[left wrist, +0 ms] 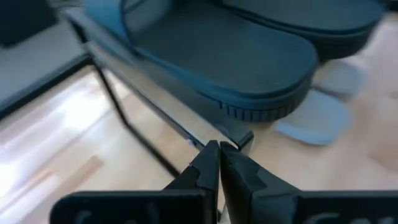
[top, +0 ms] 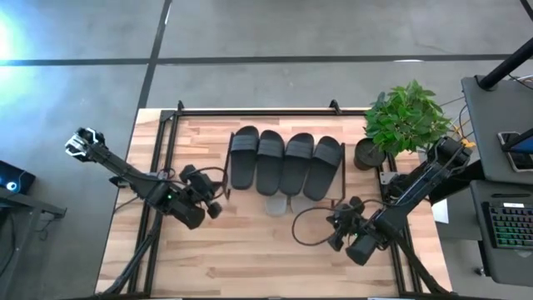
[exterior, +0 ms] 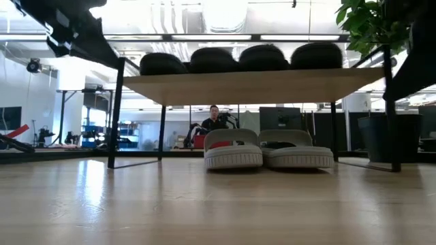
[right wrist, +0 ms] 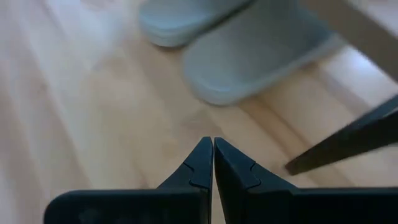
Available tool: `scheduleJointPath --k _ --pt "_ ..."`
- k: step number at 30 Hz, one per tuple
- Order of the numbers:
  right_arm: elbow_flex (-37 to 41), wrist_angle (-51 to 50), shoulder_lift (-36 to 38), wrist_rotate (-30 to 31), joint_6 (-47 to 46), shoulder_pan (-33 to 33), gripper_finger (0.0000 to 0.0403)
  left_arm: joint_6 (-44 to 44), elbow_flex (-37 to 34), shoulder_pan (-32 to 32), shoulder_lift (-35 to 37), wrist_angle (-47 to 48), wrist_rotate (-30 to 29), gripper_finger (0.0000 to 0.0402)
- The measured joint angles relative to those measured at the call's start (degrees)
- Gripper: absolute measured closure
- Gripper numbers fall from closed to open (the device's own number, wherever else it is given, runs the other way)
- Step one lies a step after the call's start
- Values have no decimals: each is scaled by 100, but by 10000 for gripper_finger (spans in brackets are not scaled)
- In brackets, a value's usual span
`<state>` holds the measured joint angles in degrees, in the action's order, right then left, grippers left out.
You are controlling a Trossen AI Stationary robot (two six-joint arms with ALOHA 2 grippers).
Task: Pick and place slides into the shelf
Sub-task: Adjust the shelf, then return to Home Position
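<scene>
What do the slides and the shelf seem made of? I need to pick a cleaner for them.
Dark slides: probably matte rubber or foam, moulded with ribbed sole edges. Light grey slides: apparently the same. Shelf: pale wood-look board, grain visible, on thin black, likely metal, legs.

Four slides [top: 285,162] side by side on the shelf [exterior: 252,85] top; two more slides [exterior: 269,151] under the shelf, on the tabletop [top: 250,250].

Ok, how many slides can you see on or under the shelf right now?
6. Four dark slides lie side by side on the shelf top board. Two light grey slides sit side by side beneath it on the table. Nothing suggests more, though some could be hidden.
</scene>
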<state>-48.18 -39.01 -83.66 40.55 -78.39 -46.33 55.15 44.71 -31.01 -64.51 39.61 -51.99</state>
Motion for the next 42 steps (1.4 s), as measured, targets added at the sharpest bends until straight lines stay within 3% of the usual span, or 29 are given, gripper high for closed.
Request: scheduleJointPath --k 8,26,36,42 --pt "-4 -572 113 348 -411 28 394 -304 4 -35 -146 -499 524 402" --pt "-7 -1338 188 254 -194 50 394 -306 181 -299 17 -459 1844 402" --pt "-109 -1049 271 259 -689 -4 394 -178 343 -395 73 481 1556 402" --pt "-1030 -1273 273 246 -374 -17 394 -181 507 -395 536 -282 1421 402"
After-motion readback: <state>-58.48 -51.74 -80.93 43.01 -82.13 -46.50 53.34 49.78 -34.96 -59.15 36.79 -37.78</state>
